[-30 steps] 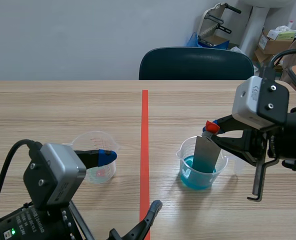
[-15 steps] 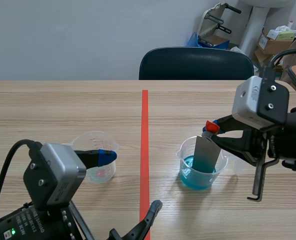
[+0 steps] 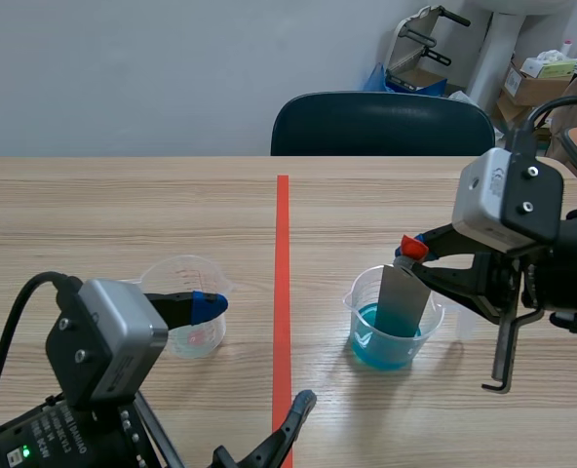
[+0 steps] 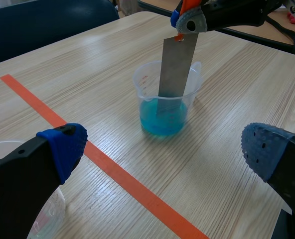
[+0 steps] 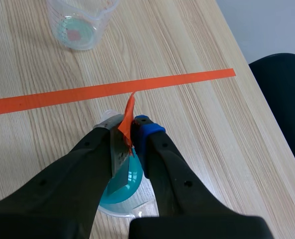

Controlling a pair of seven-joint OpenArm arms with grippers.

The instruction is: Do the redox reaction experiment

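Observation:
A clear beaker (image 3: 394,327) with blue liquid stands right of the red tape line, also in the left wrist view as the beaker (image 4: 166,107). My right gripper (image 3: 412,251) is shut on a grey metal strip (image 3: 404,301) with an orange-red tag at its top; the strip's lower end dips into the blue liquid. In the right wrist view the metal strip (image 5: 123,154) is pinched between the fingers above the blue liquid (image 5: 123,186). My left gripper (image 4: 160,149) is open, low over the table left of the line, beside a clear beaker (image 3: 185,302) with a small pinkish piece at its bottom.
A dark chair (image 3: 382,124) stands at the table's far edge. Boxes and clutter (image 3: 537,78) sit behind it at the right. The red tape line (image 3: 283,292) runs down the table's middle. The beaker with the pinkish piece lies ahead of my right gripper.

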